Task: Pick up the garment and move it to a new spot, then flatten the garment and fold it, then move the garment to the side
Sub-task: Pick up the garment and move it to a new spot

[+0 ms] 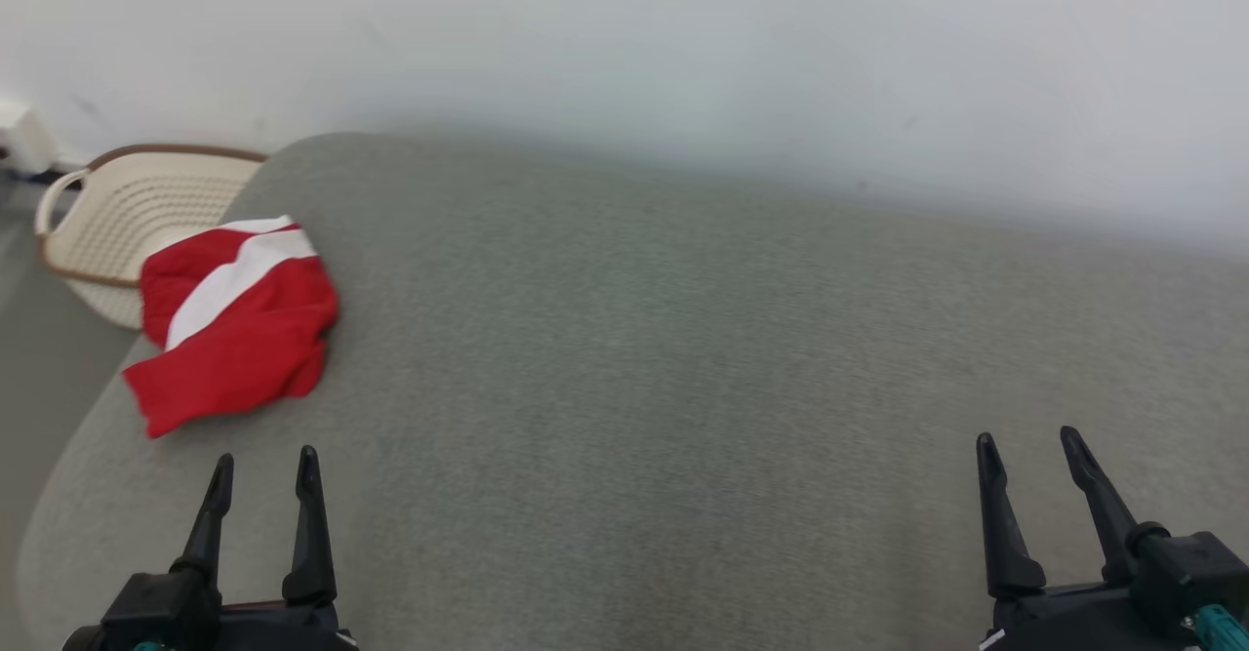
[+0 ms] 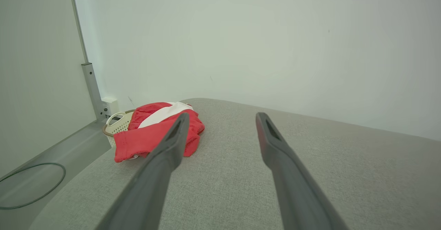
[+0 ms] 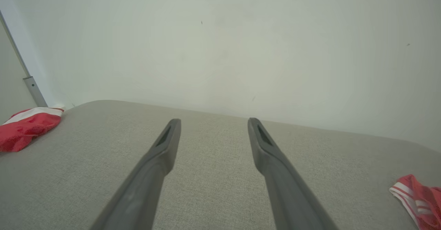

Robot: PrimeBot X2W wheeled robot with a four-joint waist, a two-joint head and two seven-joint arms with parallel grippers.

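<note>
Red-and-white garment (image 1: 234, 324): lay bunched at desk (image 1: 683, 358) left edge, beside basket (image 1: 117, 212)
Left gripper (image 1: 266, 458): fingers stood released
Right gripper (image 1: 1027, 436): fingers stood released

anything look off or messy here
The red and white garment lies crumpled at the left edge of the grey surface, part hanging over by the basket. A second red striped cloth lies bunched toward its right side.

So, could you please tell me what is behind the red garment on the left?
A cream basket stands behind the garment, off the grey surface. The garment hides its near side.
</note>
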